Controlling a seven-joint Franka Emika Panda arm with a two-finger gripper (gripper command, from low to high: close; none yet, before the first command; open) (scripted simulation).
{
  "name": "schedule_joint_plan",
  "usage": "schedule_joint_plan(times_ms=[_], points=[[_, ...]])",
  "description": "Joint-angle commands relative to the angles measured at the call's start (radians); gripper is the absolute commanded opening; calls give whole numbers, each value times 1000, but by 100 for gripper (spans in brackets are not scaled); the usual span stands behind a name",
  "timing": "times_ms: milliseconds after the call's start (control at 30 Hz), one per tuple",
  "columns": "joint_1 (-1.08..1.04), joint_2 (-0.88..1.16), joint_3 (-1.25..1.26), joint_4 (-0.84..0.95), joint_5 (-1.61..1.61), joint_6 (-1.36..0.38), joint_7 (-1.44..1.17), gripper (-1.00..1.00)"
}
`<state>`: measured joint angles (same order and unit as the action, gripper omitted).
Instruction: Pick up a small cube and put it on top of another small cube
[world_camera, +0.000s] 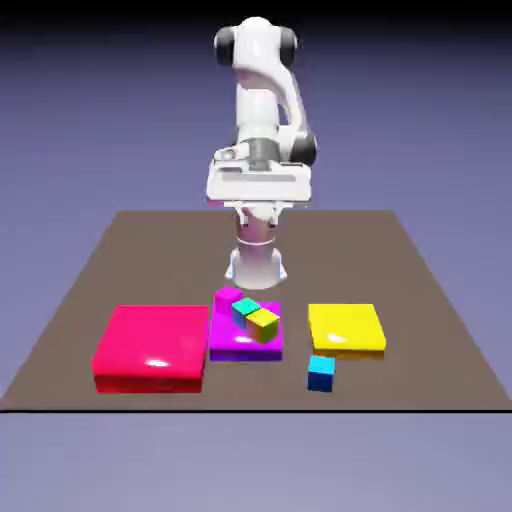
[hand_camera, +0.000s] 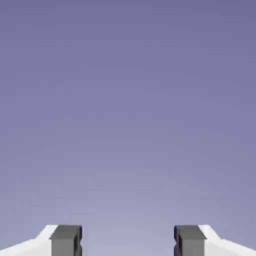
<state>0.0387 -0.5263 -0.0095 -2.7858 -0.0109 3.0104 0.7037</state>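
Observation:
The small bright blue cube (world_camera: 321, 373) rests on the brown table near the front, just ahead of the yellow slab (world_camera: 346, 328). A turquoise-green small cube (world_camera: 244, 310) and a yellow small cube (world_camera: 264, 323) sit touching on the purple slab (world_camera: 240, 346), with a small magenta cube (world_camera: 228, 297) behind them. My gripper (world_camera: 260, 187) hangs high above the table's far side, well away from every cube. In the hand view my gripper (hand_camera: 128, 241) is open, its fingertips (hand_camera: 66, 240) wide apart with only the blue-violet backdrop between them.
A large pink-red slab (world_camera: 151, 347) lies at the exterior view's left, beside the purple slab. The robot's base (world_camera: 257, 262) stands just behind the purple slab. The table's front edge (world_camera: 250, 408) runs close to the blue cube.

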Motion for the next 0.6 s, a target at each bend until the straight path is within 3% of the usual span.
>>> schedule_joint_plan(times_ms=[0, 567], points=[[22, 36, -8, 20, -9, -22, -31, 0], [399, 652, -142, 361, -163, -397, -557, 0]])
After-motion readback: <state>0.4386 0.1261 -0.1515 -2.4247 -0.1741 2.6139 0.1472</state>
